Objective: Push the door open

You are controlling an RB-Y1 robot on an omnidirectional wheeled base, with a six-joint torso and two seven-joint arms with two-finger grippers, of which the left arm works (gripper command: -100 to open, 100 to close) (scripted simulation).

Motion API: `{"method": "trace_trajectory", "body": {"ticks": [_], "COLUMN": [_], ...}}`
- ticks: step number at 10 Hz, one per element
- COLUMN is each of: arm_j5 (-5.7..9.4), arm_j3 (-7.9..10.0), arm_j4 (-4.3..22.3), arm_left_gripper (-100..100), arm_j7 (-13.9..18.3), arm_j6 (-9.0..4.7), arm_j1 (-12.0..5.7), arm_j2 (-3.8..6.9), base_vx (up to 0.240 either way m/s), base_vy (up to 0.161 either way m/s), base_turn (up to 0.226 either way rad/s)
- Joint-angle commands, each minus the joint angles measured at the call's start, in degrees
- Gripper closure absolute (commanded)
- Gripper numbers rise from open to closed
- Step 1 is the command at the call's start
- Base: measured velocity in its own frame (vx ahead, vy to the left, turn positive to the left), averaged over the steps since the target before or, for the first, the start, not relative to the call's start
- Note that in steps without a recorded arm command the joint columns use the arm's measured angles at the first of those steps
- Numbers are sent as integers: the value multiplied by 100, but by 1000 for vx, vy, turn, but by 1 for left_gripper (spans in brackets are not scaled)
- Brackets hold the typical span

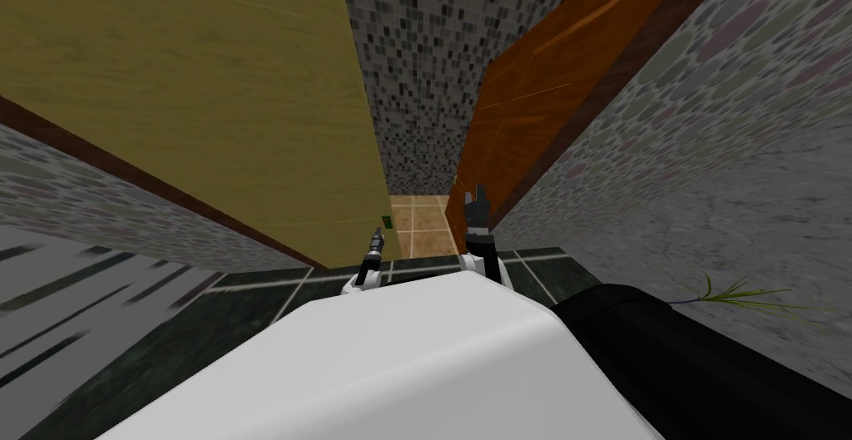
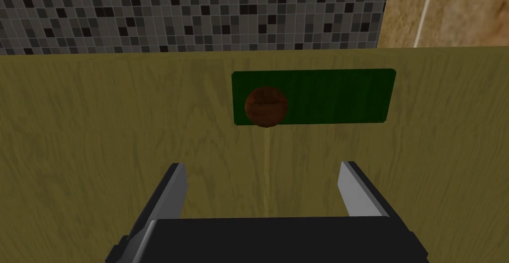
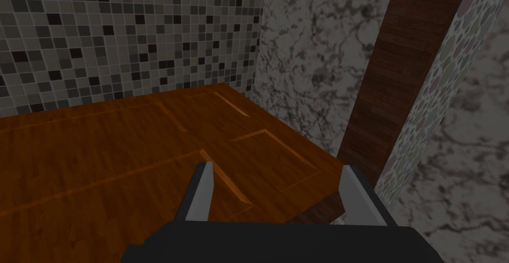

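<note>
Olive-yellow door (image 1: 208,102): upper left of head view, free edge on the central gap (image 1: 420,223).
Knob (image 2: 266,106): brown, round, on green plate (image 2: 338,96) near that free edge.
Left tool (image 2: 261,168): blades apart, empty, facing the panel near the knob.
Orange door (image 1: 532,102): upper right, panelled, slanting off the gap.
Right tool (image 1: 474,200): blades apart, empty, close against its edge.
Method, judged: press flat panel near the free edge, clear of knob; steady, square push.
</note>
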Motion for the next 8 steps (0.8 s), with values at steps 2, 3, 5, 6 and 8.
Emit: {"method": "trace_trajectory", "body": {"ticks": [2, 3, 5, 6, 8], "arm_j5": [10, 13, 18, 21, 18], "arm_j3": [37, 50, 70, 81, 71], "arm_j4": [38, 50, 70, 80, 80], "arm_left_gripper": [-100, -100, -100, -100, 100], "arm_j7": [-3, -4, -6, -6, -5], "arm_j6": [-23, -30, -42, -48, -47], "arm_j1": [-14, -18, -23, -26, -18], "arm_j2": [-3, -14, -44, -68, -58], "base_vx": [190, 179, 186, 196, 29], "base_vy": [5, -12, -24, -4, -2], "base_turn": [-29, -24, -23, -9, 1]}}
